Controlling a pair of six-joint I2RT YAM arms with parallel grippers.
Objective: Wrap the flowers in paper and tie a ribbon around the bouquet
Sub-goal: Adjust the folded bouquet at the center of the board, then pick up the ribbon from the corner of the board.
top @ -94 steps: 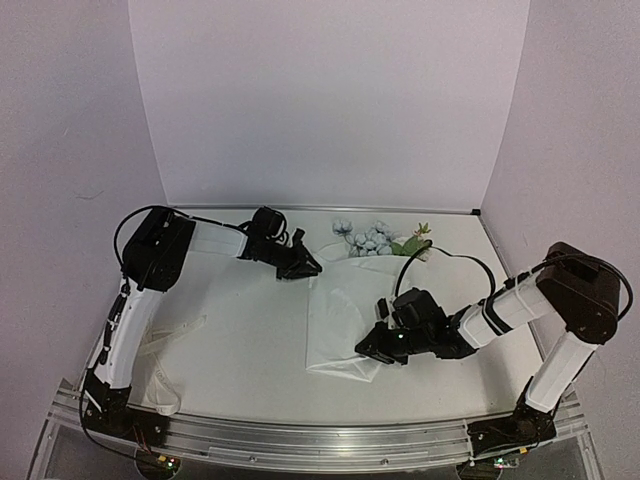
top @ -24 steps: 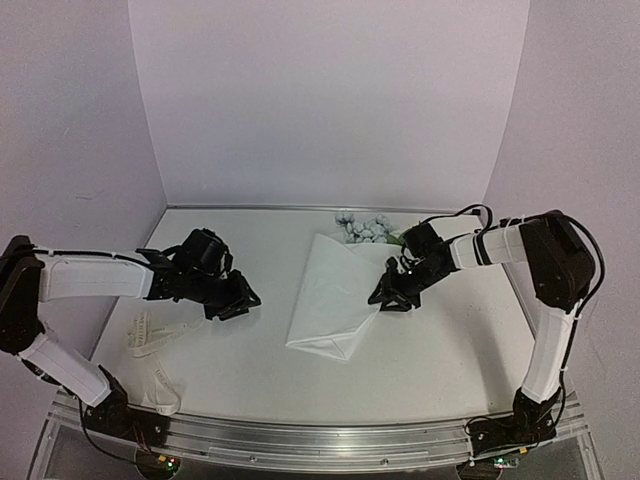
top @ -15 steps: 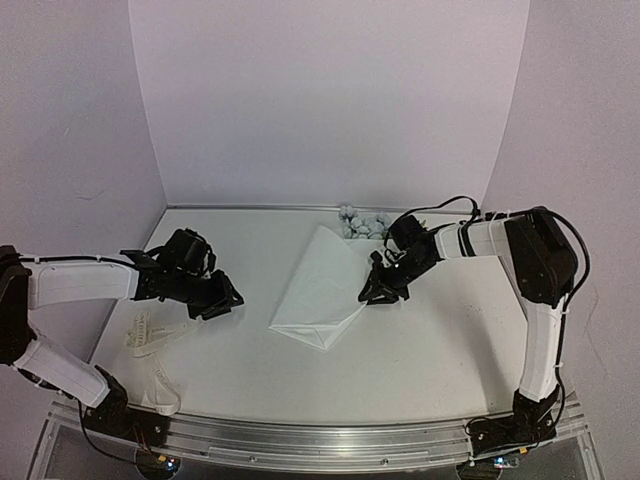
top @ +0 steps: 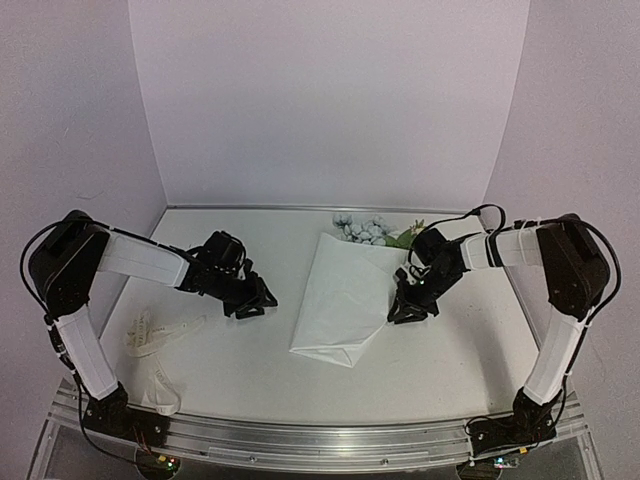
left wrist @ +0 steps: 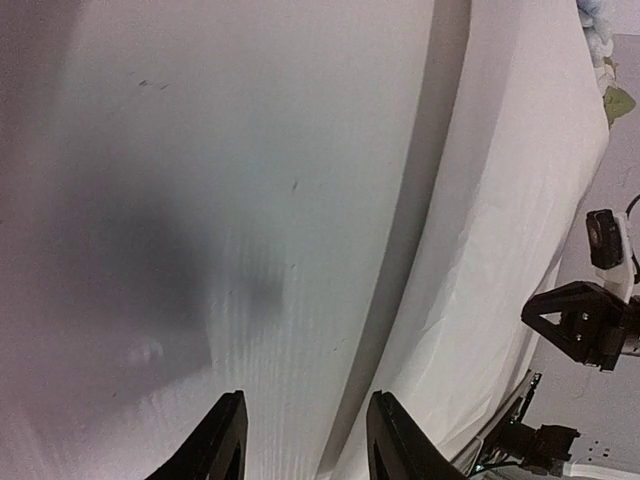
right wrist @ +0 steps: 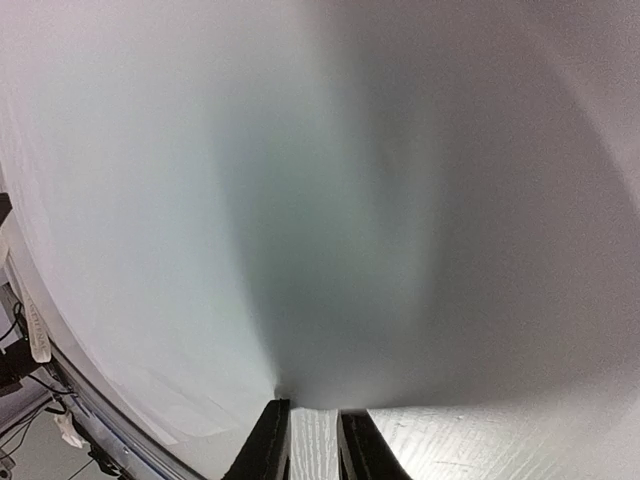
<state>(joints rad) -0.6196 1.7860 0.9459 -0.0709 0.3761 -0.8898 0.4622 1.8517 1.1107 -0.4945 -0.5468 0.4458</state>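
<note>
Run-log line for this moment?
left fingers open, empty, left of paper | right fingers narrow, at paper's right edge, grip unclear | flowers at far end | ribbon untouched

The flowers [top: 362, 228] show only blooms and leaves; stems apparently lie hidden under the paper [top: 340, 295].

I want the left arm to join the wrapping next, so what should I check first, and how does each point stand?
1. Is the left gripper empty, jaws apart: ok.
2. Is the left gripper off the paper, over the table beside its left edge: ok.
3. Does the right gripper hold the paper's right edge: cannot tell; jaws nearly closed there.
4. Do the flowers poke out past the paper's far end: ok.
5. Is the ribbon clear of both grippers: ok.
</note>
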